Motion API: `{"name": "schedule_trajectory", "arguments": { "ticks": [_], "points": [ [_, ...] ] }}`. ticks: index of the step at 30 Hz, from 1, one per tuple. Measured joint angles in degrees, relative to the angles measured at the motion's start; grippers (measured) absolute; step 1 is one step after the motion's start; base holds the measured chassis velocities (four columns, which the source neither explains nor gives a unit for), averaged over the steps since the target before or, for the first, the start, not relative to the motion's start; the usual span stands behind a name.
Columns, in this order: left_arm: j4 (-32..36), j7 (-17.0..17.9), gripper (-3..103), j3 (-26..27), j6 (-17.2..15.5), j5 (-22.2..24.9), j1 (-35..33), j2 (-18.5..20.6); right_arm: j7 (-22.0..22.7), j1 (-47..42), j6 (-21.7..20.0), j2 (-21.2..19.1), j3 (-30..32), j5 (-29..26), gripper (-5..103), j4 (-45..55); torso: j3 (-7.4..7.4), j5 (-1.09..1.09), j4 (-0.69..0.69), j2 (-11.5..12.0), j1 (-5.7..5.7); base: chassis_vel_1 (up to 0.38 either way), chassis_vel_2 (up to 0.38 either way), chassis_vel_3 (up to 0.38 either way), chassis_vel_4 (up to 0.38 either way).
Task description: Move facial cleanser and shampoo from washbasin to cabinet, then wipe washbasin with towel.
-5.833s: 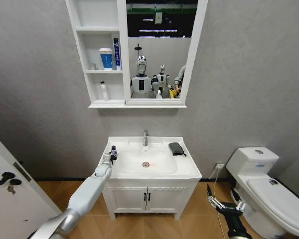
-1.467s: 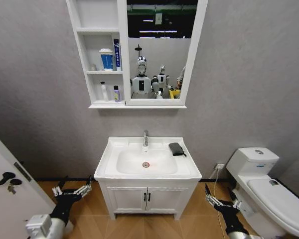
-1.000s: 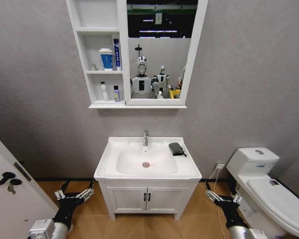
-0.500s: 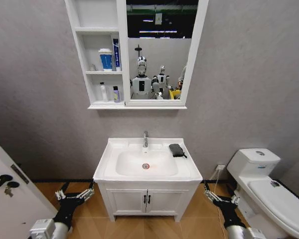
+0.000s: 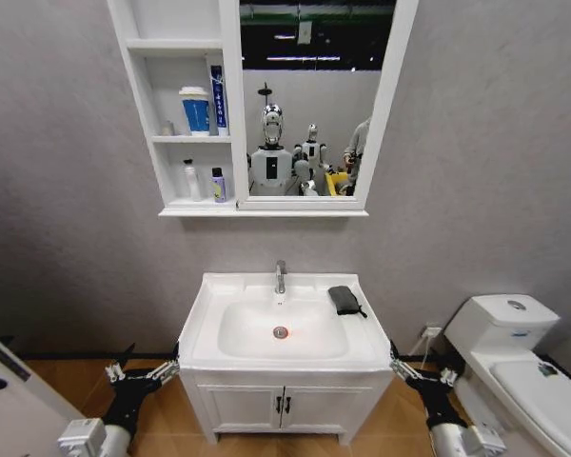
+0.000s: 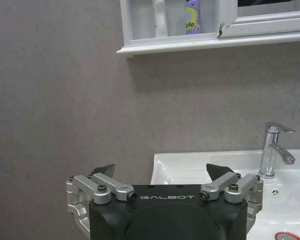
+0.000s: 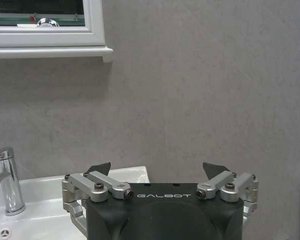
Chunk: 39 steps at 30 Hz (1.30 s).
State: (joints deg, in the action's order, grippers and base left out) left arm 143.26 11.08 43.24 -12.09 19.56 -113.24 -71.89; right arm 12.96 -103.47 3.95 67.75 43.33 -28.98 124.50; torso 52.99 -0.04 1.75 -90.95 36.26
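Observation:
The white washbasin (image 5: 207,314) holds a dark folded towel (image 5: 344,299) on its right rim, beside the chrome faucet (image 5: 280,276). Above it hangs the cabinet (image 5: 266,211). On its lowest shelf stand a white bottle (image 5: 187,179) and a small purple bottle (image 5: 218,184); I cannot tell which is cleanser and which shampoo. The left wrist view looks up at the same purple bottle (image 6: 192,17). My left gripper (image 5: 141,373) (image 6: 163,172) hangs open and low, left of the vanity. My right gripper (image 5: 416,373) (image 7: 157,170) hangs open and low on its right.
A white toilet (image 5: 514,352) stands at the right, close to the right arm. A door (image 5: 0,381) edges in at the lower left. A blue cup (image 5: 195,109) and a tube (image 5: 217,100) fill the middle shelf. A two-door vanity (image 5: 284,409) sits under the basin.
The small bottle held by my left gripper at the basin now stands on the lowest shelf, and that arm hangs low. The whole picture has shifted: the camera moved nearer.

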Motion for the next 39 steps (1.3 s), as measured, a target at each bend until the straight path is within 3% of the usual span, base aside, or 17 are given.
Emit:
{"name": "schedule_trajectory", "arguments": {
  "ticks": [3,4,7,11,12,20,26,39],
  "points": [
    [0.0,0.0,100,0.0,0.0,0.0,0.0,0.0,1.1,6.4,-5.7,-7.9,0.8,-4.9,100,-3.4,-0.01,0.01,-0.01,0.0,-0.05,0.000,0.000,0.000,0.000],
    [0.0,0.0,100,0.0,0.0,0.0,0.0,0.0,1.1,6.4,-5.7,-7.9,0.8,-4.9,100,-3.4,-0.01,0.01,-0.01,0.0,-0.05,0.000,0.000,0.000,0.000],
    [0.0,0.0,100,0.0,0.0,0.0,0.0,0.0,1.7,14.8,-9.6,-13.1,-0.9,-12.0,100,-9.9,-0.01,0.02,-0.02,0.0,-0.04,0.000,0.000,0.000,0.000],
    [0.0,0.0,100,0.0,0.0,0.0,0.0,0.0,1.8,20.9,-12.0,-15.3,-2.8,-16.0,100,-15.5,0.00,0.02,-0.02,0.0,-0.03,0.000,0.000,0.000,0.000],
    [0.0,0.0,100,0.0,0.0,0.0,0.0,0.0,1.3,26.2,-13.1,-16.6,-5.5,-17.2,100,-20.5,0.00,0.02,-0.01,0.0,-0.02,0.000,0.000,0.000,0.000],
    [0.0,0.0,100,0.0,0.0,0.0,0.0,0.0,-0.5,44.4,-13.2,-16.5,-17.0,-15.7,100,-34.7,0.00,0.02,-0.04,0.0,-0.01,0.000,0.000,0.000,0.000],
    [0.0,0.0,100,0.0,0.0,0.0,0.0,0.0,-2.6,46.6,-10.7,-15.5,-19.6,-12.2,100,-36.0,-0.01,0.01,-0.01,0.0,-0.02,0.000,0.000,0.000,0.000],
    [0.0,0.0,100,0.0,0.0,0.0,0.0,0.0,-4.7,49.6,-10.0,-15.6,-23.5,-12.6,100,-38.6,-0.01,0.00,-0.01,0.0,-0.02,0.000,0.000,0.000,0.000]
  ]
}}
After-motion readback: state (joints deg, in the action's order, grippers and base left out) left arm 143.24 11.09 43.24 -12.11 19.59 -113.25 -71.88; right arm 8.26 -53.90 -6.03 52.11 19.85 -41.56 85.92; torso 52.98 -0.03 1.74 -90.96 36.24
